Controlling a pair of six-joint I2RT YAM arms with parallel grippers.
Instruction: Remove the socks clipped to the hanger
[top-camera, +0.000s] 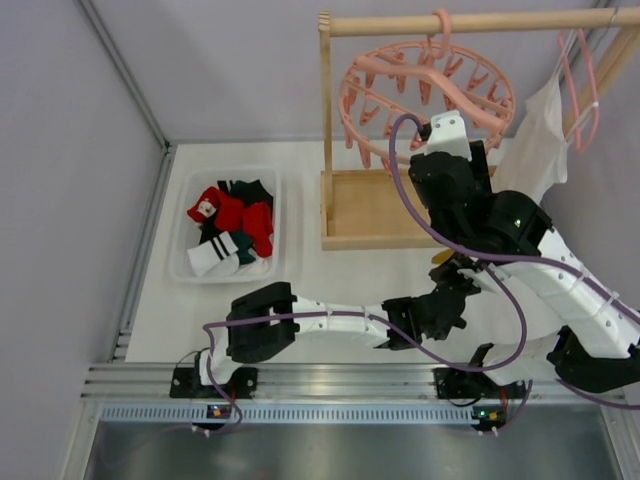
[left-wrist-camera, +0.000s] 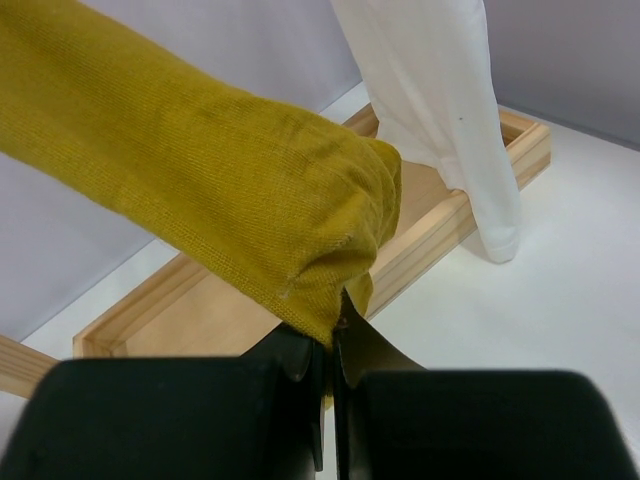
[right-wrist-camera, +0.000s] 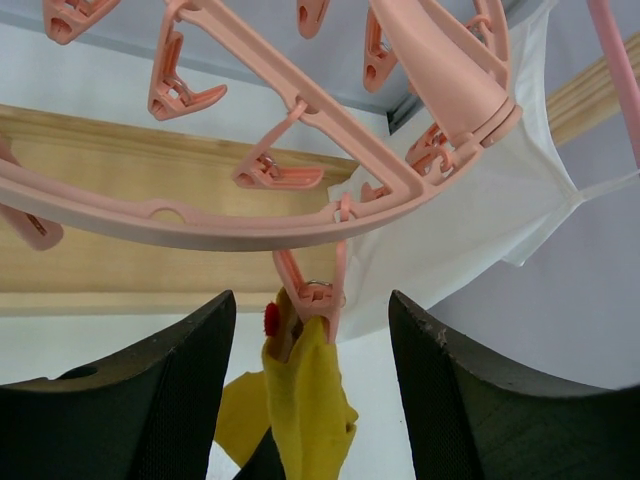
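Mustard knit, soft and light: the mustard sock (left-wrist-camera: 200, 190) will drape and stretch rather than hold a shape, so we treat it as limp, unbreakable and easy to snag. Its upper edge is pinched in a clip peg (right-wrist-camera: 305, 290) on the hanger (right-wrist-camera: 200, 225). That peg sits directly between the fingers of the right claw (right-wrist-camera: 310, 305). The right claw stands open with one finger on each side of the peg, and we cannot tell whether either finger touches it. The left claw (left-wrist-camera: 330, 345) is clamped shut on a fold at the sock's free end.

We judge the peg's levers the correct place to press. A pull on the fabric alone would stretch it and swing the hanger.

Obstructions:
- The ring and neighbouring empty pegs hang just above the right claw.
- The white garment (left-wrist-camera: 430, 90) hangs beyond the left claw, to its right.
- The wooden frame (left-wrist-camera: 440, 225) lies under the sock, ahead of the left claw.
- The bin (top-camera: 180, 270), holding other socks (top-camera: 232, 225), rests on the surface (top-camera: 300, 290) well apart from both claws.
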